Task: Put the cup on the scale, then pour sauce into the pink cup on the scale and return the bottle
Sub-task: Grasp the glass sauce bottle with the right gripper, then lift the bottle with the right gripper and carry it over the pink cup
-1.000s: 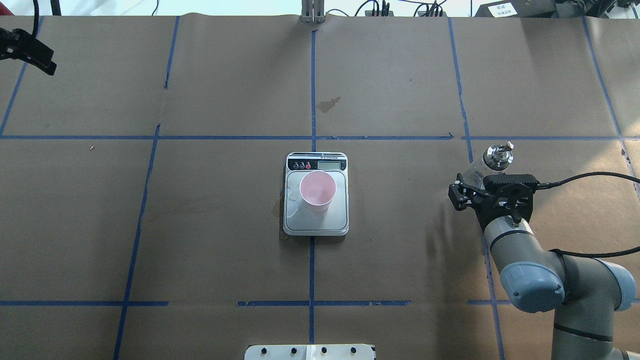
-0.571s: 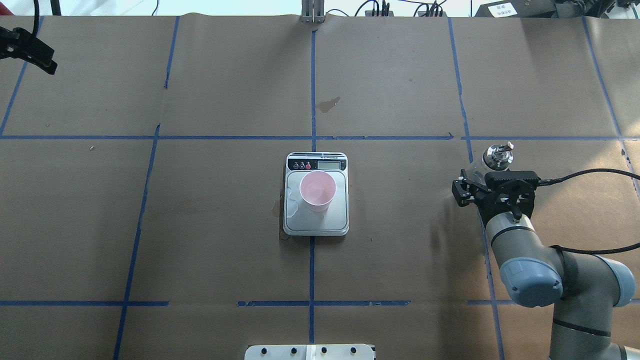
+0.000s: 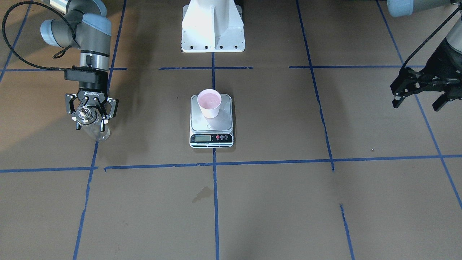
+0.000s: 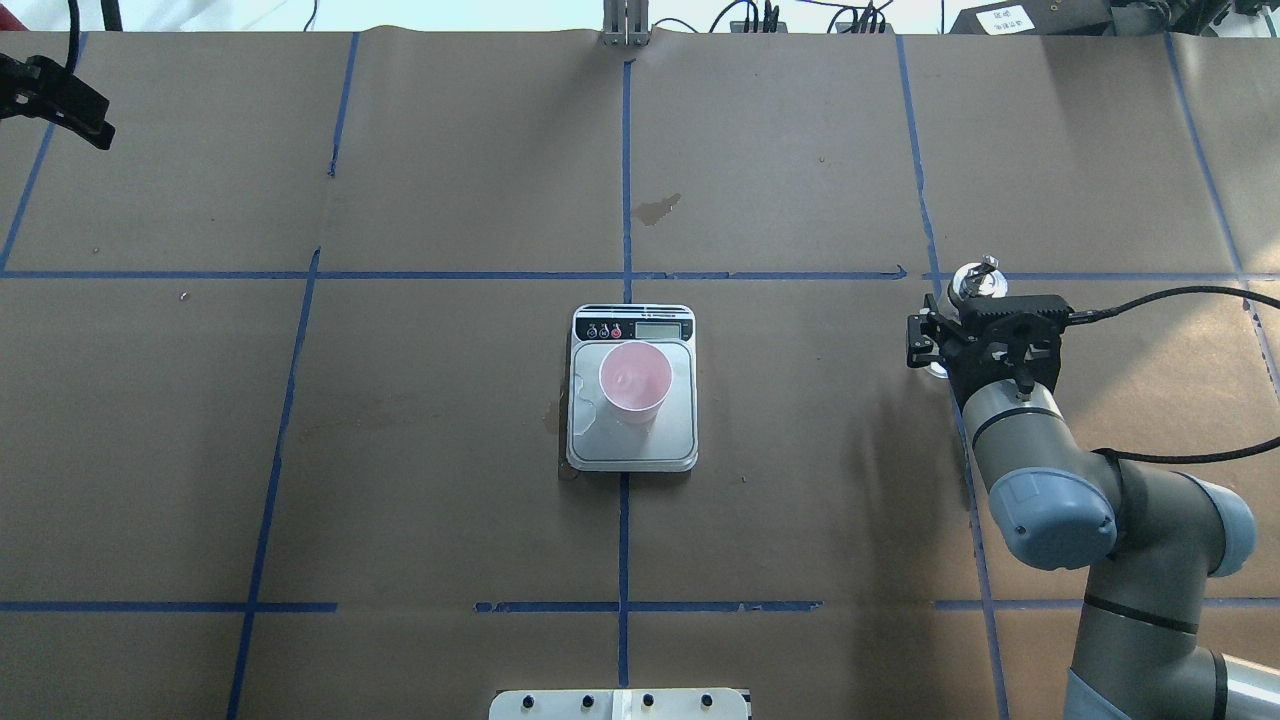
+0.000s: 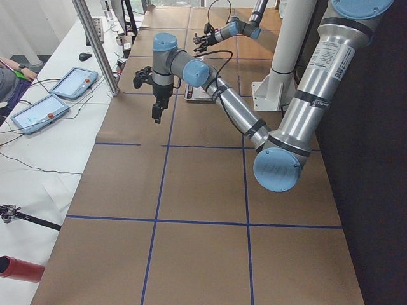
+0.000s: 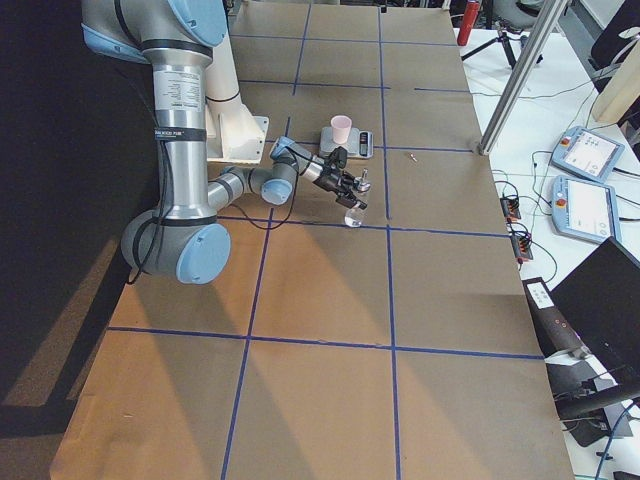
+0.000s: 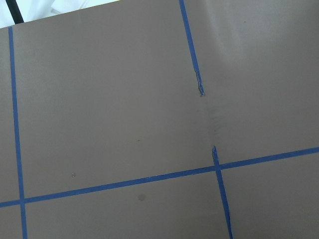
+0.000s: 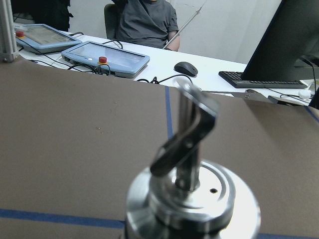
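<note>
The pale pink cup (image 4: 635, 380) stands upright on the back half of the scale (image 4: 620, 440), also in the front view, cup (image 3: 209, 103) on scale (image 3: 213, 124). My right gripper (image 3: 90, 117) is shut on the clear bottle (image 3: 96, 133) far to the scale's right, near a tape line. The bottle's silver cap and spout (image 4: 978, 284) point up, and they fill the right wrist view (image 8: 192, 194). I cannot tell whether its base touches the table. My left gripper (image 3: 417, 103) is open and empty, raised far to the left (image 4: 60, 100).
Brown paper with a blue tape grid covers the table. A dark stain (image 4: 657, 208) lies behind the scale. The white robot base (image 3: 213, 25) stands at the near edge. Tablets (image 8: 104, 57) and a seated person (image 8: 147, 20) are beyond the far edge.
My right gripper has moved a little farther from the robot and closed on the bottle. The left gripper, cup and scale have not moved.
</note>
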Robot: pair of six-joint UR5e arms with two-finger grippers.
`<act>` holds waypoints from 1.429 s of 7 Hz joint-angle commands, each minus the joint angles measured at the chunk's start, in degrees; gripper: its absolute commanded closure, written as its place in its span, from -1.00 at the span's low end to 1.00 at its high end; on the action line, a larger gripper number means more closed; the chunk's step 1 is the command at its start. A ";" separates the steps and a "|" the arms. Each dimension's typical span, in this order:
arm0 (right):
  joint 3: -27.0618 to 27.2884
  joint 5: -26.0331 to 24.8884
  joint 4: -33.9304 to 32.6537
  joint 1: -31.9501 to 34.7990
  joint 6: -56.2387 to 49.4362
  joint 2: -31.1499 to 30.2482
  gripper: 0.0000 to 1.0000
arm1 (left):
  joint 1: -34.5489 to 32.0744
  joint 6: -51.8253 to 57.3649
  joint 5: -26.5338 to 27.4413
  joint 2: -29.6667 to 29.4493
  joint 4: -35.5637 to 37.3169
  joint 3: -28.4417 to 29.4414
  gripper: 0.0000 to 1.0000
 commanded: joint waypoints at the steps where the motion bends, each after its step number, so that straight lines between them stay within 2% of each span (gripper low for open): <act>1: 3.57 3.23 -0.50 1.24 -7.76 1.68 1.00 | 0.01 -0.01 -0.07 0.29 0.00 -0.01 -1.00; 2: 5.32 8.80 -4.86 4.98 -16.40 7.16 1.00 | -0.08 0.42 -0.15 0.82 0.00 -0.10 -1.00; 3: 7.08 12.86 -7.86 7.54 -20.31 10.44 1.00 | -0.17 0.60 -0.07 1.09 -0.09 -0.10 -1.00; 4: 7.36 13.43 -8.15 7.39 -22.53 11.86 1.00 | -0.43 0.69 -0.07 1.26 -0.09 -0.18 -1.00; 5: 7.62 12.47 -8.24 7.21 -30.56 12.31 1.00 | -0.52 1.65 -0.15 2.05 -0.09 -0.01 -1.00; 6: 8.23 8.11 -8.24 6.25 -40.64 12.14 1.00 | -1.13 5.05 -0.50 2.58 -0.09 0.86 -1.00; 8: 7.80 -7.07 -9.64 -2.07 -52.73 12.14 1.00 | -6.11 18.72 -0.42 6.95 -0.44 1.48 -1.00; 9: 7.71 -12.36 -12.78 -4.98 -54.70 12.40 1.00 | -10.15 27.24 -0.42 7.67 -0.53 4.79 -1.00; 10: 7.45 -15.28 -16.73 -7.62 -54.98 13.80 1.00 | -14.45 36.63 -0.24 9.59 -1.40 8.13 -1.00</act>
